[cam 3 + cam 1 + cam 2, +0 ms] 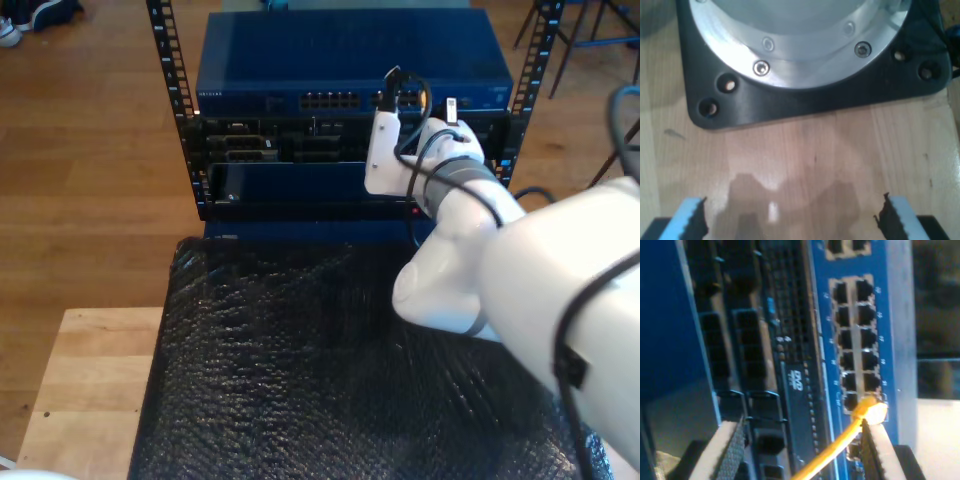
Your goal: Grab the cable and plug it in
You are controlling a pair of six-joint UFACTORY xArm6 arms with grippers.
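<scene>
- My second gripper faces the front of a blue network switch mounted in a rack.
- The cable is pale yellow and runs up between the fingers of my second gripper. Its plug end sits at the lowest ports of the port block, touching the tip of one finger.
- The other finger stands well apart from the cable, so the jaws are spread and not clamped on it.
- The view is blurred; whether the plug is fully seated in a port cannot be told.
- In the exterior view, the second arm reaches to the switch front at the rack, on the exterior view's right of the port row.
- A black bubbled sheet covers the bench in front of the rack.
- My first gripper hangs over a bare wooden surface, jaws wide apart with nothing between them.
- Ahead of my first gripper stands a black base plate carrying a round metal flange.
</scene>
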